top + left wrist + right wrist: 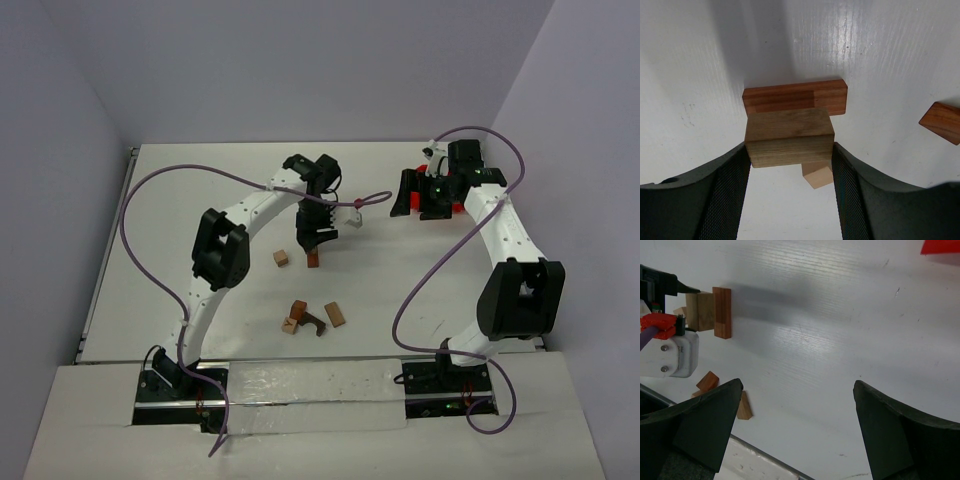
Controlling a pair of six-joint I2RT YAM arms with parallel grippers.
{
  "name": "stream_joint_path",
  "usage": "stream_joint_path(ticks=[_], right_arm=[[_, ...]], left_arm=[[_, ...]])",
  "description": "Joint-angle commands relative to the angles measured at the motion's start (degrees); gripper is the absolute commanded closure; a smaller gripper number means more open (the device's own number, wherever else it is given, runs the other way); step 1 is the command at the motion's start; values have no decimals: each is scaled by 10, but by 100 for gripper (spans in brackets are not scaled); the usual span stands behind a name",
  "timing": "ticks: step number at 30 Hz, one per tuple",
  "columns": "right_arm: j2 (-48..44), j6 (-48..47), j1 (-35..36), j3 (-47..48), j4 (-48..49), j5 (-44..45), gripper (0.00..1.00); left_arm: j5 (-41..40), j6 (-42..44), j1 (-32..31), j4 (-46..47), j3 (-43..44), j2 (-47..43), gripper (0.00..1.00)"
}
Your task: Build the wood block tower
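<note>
Closest to the arm bases there's a little huddle of loose wood blocks (pixel 300 312) on the bench (pixel 370 270), including the dark arch (pixel 314 323) and a tan bar (pixel 334 314). A bit further in sits a lone tan cube (pixel 281 258). Just right of that, the left claw (pixel 318 240) is clamped on a tan block (pixel 790 137), which looks pressed onto a reddish-brown bar (pixel 795 96) lying flat. That's the tower (pixel 314 258) so far. Way at the back, the right claw (pixel 795 405) hangs spread wide with nothing in it, beside the red bin (pixel 940 246).
</note>
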Motion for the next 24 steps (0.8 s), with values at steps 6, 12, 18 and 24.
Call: stream_joint_path(ticks=[6, 12, 18, 24], right_arm=[[-2, -9, -2, 20, 4, -8, 0], [-4, -9, -3, 17, 4, -6, 0], [-6, -9, -3, 16, 4, -9, 0], [-3, -8, -4, 16, 5, -12, 0]], left_arm=[[-8, -11, -13, -22, 19, 10, 84], [-15, -16, -17, -24, 19, 14, 82], [-16, -18, -19, -23, 18, 16, 81], [-15, -19, -18, -24, 18, 20, 79]])
